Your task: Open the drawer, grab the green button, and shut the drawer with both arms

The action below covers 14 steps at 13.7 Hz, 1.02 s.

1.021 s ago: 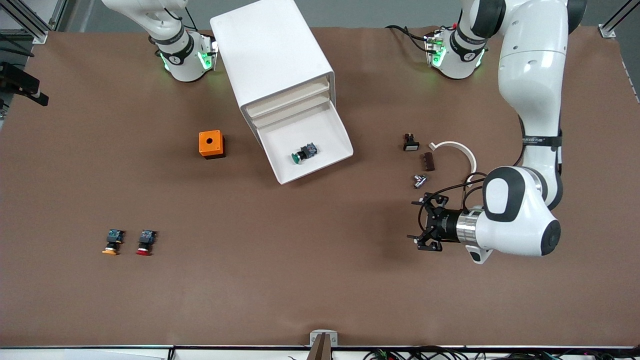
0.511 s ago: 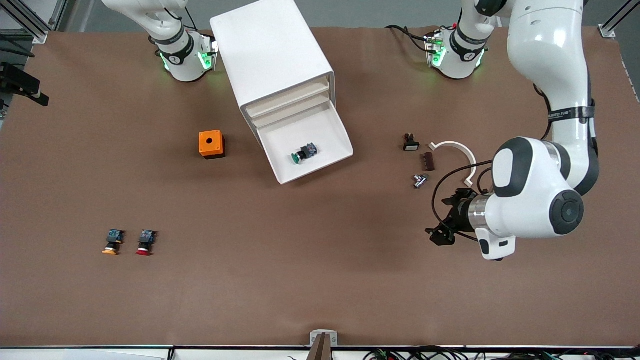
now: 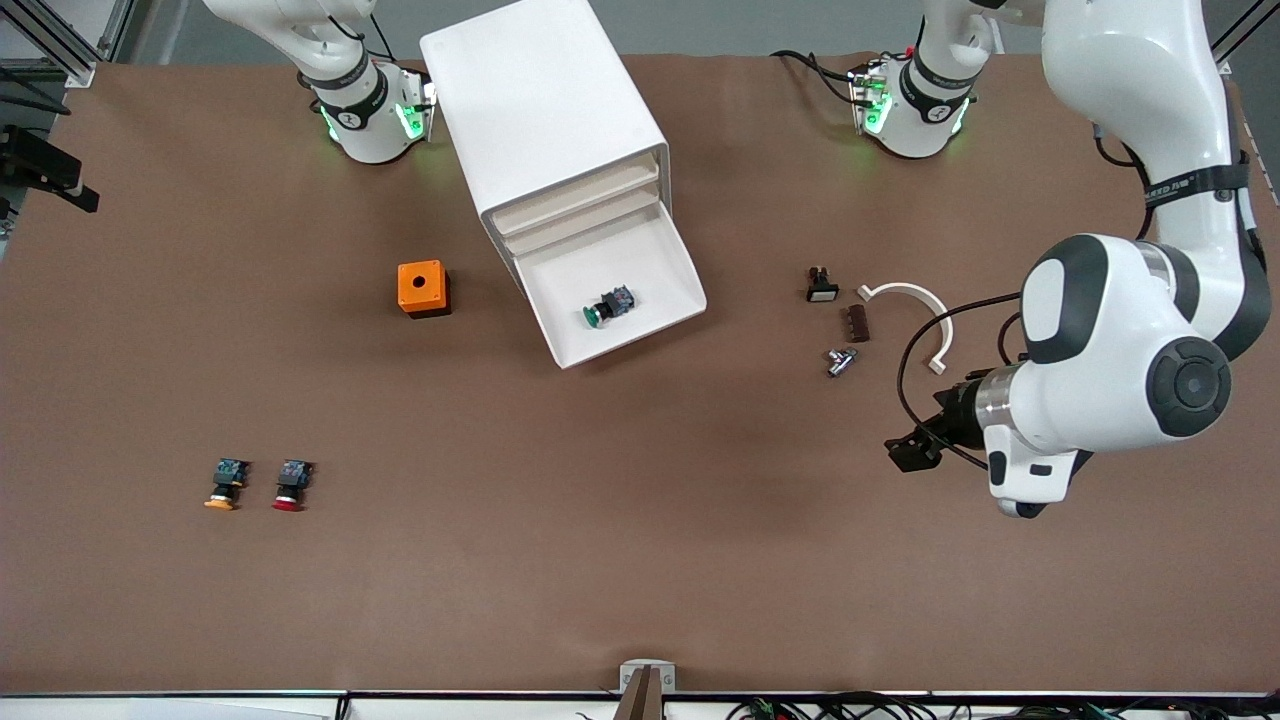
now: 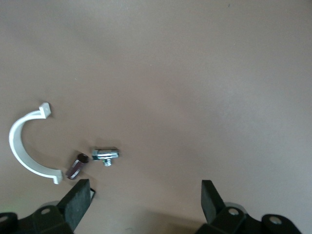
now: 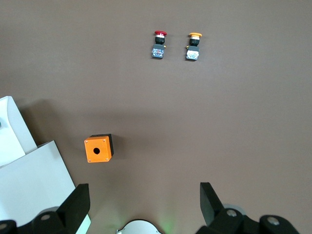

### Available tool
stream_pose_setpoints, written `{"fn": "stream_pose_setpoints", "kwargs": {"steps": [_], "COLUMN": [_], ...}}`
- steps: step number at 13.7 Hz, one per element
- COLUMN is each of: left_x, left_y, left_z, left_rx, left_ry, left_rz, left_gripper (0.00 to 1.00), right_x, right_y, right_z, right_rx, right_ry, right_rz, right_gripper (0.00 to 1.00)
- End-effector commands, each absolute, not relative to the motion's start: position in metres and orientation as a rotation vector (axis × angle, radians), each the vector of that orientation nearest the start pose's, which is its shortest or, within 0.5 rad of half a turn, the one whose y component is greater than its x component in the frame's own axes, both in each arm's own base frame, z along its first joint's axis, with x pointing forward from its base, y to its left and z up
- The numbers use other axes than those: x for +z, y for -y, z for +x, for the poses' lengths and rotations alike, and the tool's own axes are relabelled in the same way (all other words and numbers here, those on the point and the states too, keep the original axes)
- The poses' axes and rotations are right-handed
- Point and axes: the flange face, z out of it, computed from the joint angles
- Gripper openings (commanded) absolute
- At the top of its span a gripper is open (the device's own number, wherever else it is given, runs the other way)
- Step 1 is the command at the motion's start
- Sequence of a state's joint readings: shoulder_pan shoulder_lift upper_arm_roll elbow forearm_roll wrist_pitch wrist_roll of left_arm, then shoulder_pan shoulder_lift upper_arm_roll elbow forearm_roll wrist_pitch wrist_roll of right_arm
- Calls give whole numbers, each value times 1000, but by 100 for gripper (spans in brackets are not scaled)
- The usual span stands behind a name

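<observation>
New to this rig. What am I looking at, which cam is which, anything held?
Two white robot arms work at a brown table. The big picture is from a high camera facing them; the two small ones are from cameras on each wrist, looking down past the fingers.

A white cabinet has its bottom drawer pulled open, with a green button inside. Also on the table: an orange box, a yellow button, a red button, and a white clip among small parts.

The left gripper hangs open over bare table near those parts. The right gripper waits open, high over the orange box. Nothing is held.
</observation>
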<state>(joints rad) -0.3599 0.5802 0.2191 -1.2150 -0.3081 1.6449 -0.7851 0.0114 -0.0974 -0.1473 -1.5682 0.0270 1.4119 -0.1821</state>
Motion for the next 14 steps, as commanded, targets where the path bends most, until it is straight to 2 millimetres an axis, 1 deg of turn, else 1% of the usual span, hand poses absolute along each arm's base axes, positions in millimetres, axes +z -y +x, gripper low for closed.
{"fn": "stream_pose_setpoints", "kwargs": {"steps": [1,3,7,14], "left_x": [459,468,469,470], "left_y": [152,154,156,158], "left_z": [677,674,674,673], "left_rx": [268,229,221,219], "left_ry": [856,778,700,693], "left_rz": [-3072,-3073,-3088,-3091], "left_gripper": [100,100,100,100], "right_x": [667,667,667,667], "right_y": [68,68,68,68], "right_z": [494,494,494,494], "right_rx": [76,76,74,74], "right_ry": [96,96,96,96], "right_rz": [-3098,-3098,-3098,-3098], "right_gripper": [100,100,100,100]}}
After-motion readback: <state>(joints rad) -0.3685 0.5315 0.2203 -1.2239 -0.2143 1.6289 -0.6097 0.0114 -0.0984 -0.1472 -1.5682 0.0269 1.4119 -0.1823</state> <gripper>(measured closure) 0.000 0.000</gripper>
